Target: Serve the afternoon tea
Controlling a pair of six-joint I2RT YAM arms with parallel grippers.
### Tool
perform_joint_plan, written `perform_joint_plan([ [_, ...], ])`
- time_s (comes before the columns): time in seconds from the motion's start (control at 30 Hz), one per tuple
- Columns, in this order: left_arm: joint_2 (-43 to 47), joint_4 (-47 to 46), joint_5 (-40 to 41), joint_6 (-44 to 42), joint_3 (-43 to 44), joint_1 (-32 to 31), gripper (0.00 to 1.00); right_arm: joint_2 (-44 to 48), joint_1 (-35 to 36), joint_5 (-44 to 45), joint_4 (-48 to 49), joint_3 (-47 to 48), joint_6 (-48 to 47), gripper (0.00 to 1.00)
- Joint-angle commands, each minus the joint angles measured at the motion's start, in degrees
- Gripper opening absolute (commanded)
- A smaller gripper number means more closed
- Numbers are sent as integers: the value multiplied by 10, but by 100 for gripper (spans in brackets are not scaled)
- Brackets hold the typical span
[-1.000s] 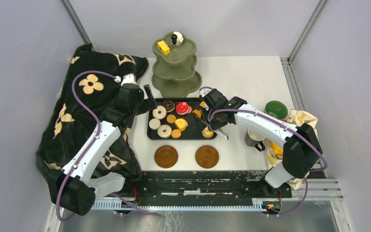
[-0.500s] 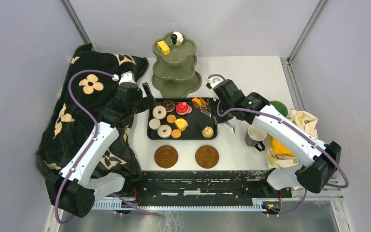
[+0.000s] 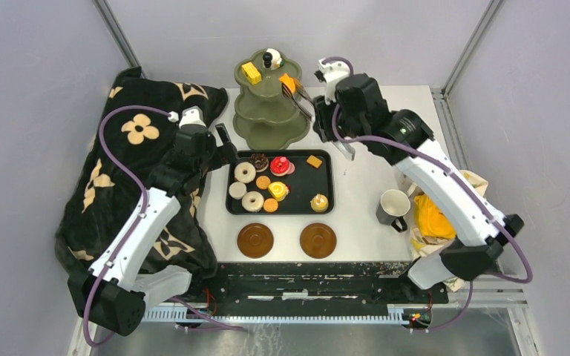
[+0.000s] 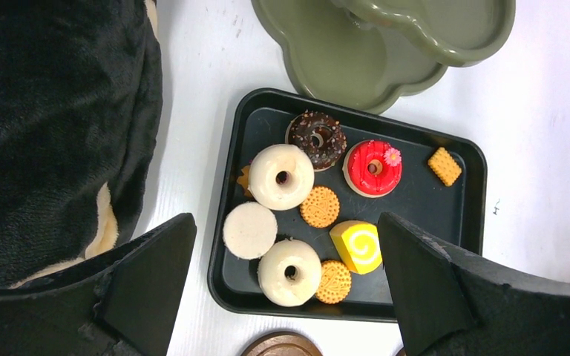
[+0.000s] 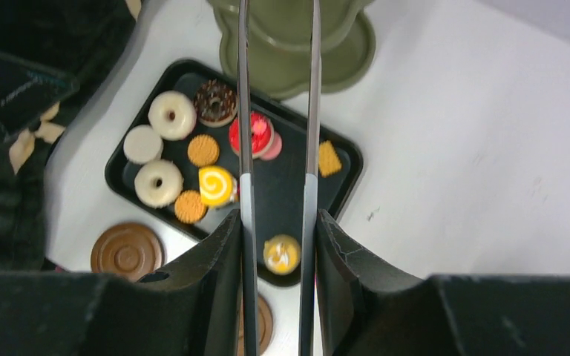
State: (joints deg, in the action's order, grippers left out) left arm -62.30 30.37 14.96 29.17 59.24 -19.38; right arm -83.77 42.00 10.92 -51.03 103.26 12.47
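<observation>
Right gripper (image 5: 277, 220): clenched on the metal tongs (image 5: 244, 111), both arms squeezed between the fingers.
Tongs' tips: an orange pastry (image 3: 288, 81) is pinched at the top tier's right rim on the olive-green stand (image 3: 267, 130).
Left gripper (image 4: 283, 222): spread wide, nothing grasped, hung above the black tray (image 4: 415, 200).
Other pastries (image 4: 280, 176): laid on the tray.
Saucers (image 3: 255, 240): set just before the tray.
</observation>
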Motion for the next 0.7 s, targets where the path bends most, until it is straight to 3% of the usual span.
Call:
perform_joint_plan([
  [0.0, 6, -14, 3, -22, 37, 3, 99, -79, -6, 36, 48, 101, -47, 7],
  [0.23, -6, -11, 19, -32, 50, 6, 99, -197, -33, 41, 42, 229, -47, 7],
  [0.67, -34, -28, 6, -36, 52, 23, 99, -268, -78, 5, 67, 267, -27, 8],
])
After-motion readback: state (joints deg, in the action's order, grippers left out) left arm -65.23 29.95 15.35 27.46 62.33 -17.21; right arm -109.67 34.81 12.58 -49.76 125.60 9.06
